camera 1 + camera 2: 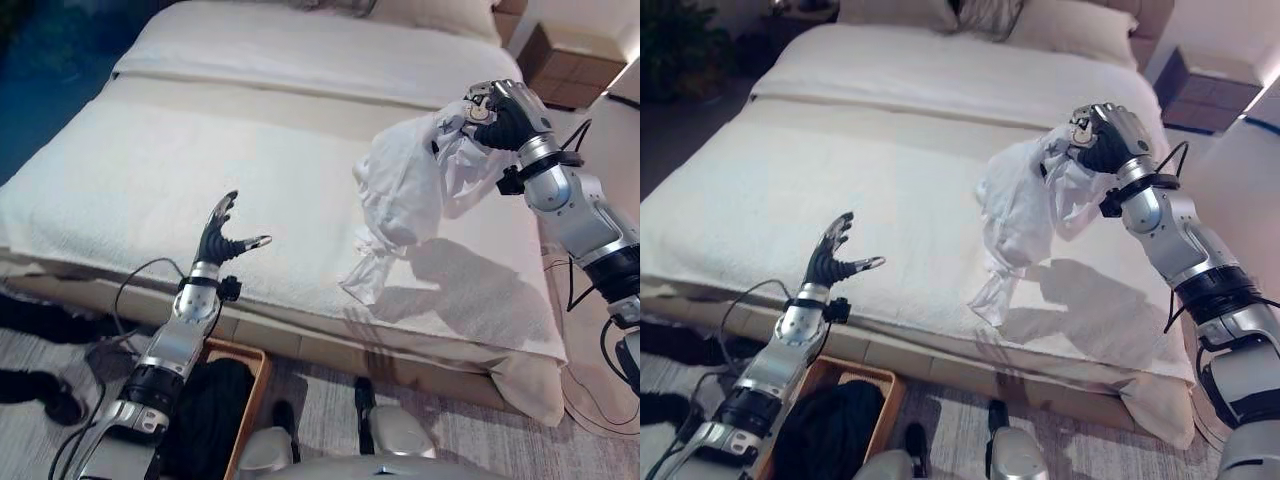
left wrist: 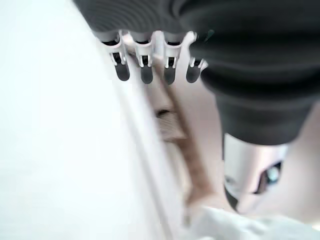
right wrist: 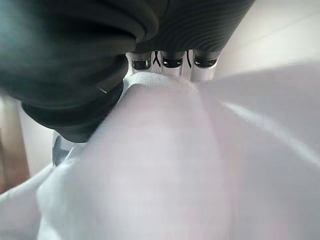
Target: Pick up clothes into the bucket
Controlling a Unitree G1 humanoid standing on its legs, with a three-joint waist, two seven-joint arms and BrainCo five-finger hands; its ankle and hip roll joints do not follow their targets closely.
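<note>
The robot's right hand (image 1: pixel 505 112) is up over the right side of the bed (image 1: pixel 200 170), fingers curled tight into a bunch of white garment (image 1: pixel 405 195). The cloth is gathered at the top where the hand grips it and hangs down in a loose bundle, its lowest tail trailing just above the bedcover, close enough that I cannot tell whether it brushes it. In the right wrist view the white fabric (image 3: pixel 165 165) presses right up against the palm, so the grip looks firm. Holding it that high makes sense: the cloth needs to come clear of the mattress before it can be swung across.

The left hand (image 1: pixel 225 240) hovers near the front edge of the bed on the other side, fingers straight and spread, thumb out, holding nothing. It seems kept out of the way, or ready to help gather the hanging tail.

Down on the floor, tight against the foot of the bed and below the left arm, sits the wooden-rimmed bucket (image 1: pixel 258 385) with something dark (image 1: pixel 215 410) already lying in it. The garment is well apart from it, so the carry across and down to the bucket looks like what remains.
</note>
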